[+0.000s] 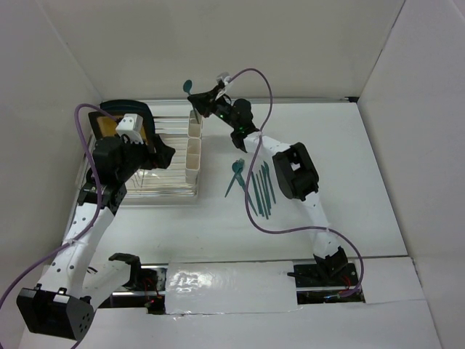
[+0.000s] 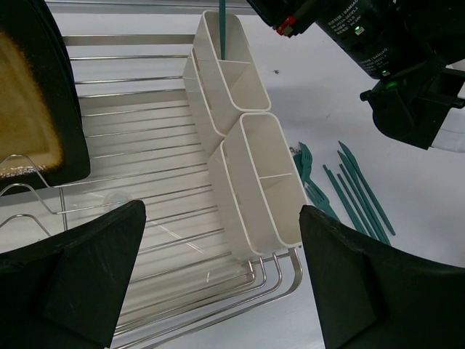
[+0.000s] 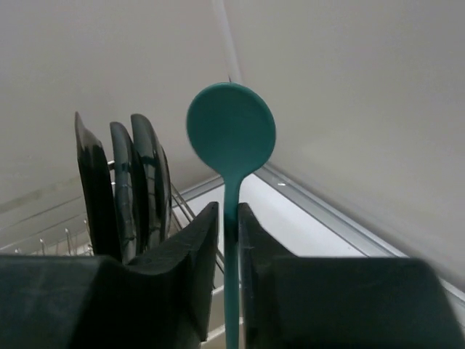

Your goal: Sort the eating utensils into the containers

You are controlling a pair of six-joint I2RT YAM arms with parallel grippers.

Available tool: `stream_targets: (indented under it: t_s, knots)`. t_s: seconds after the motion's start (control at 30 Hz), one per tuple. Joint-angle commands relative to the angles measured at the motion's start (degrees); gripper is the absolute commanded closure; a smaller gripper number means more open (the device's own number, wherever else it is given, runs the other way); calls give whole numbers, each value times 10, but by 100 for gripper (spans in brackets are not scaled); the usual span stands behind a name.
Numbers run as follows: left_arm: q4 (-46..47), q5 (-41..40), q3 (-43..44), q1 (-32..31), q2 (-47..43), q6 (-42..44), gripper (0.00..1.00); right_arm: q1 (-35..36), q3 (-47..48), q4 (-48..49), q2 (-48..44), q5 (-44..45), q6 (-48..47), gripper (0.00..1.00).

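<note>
Right wrist view, centre: right gripper (image 3: 229, 225) clamps spoon (image 3: 231, 131) upright; next, release into upper-centre cup (image 2: 218, 76); left gripper (image 2: 221, 218) gapes empty.

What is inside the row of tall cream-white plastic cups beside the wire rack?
Only a slim teal plastic spoon, gripped by the right gripper, reaches into the farthest compartment; the wall hides its lower end. The other compartments look empty.
</note>
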Motion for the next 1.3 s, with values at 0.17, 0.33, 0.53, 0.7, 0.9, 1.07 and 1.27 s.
stream_targets:
  t_s: [0.17,0.33,0.53,0.7,0.9,1.07,1.27]
  knots:
    - [23,-9,2,2,1,18,0,-3,-72,4,-99,-18,-29,42]
    - [23,-6,2,3,-3,13,0,4,-161,-100,-227,0,-79,25]
    - [22,-2,1,3,-8,10,0,20,-280,-257,-411,95,-97,12]
    - [22,6,2,3,-9,9,0,41,-378,-407,-514,226,-87,14]
    - [23,9,1,4,-15,9,0,45,-579,-424,-583,304,-38,23]
    - [22,6,-1,4,-15,6,0,49,-599,-483,-552,325,-3,33]
    - [20,-1,-1,4,-7,5,0,61,-562,-507,-492,318,84,47]
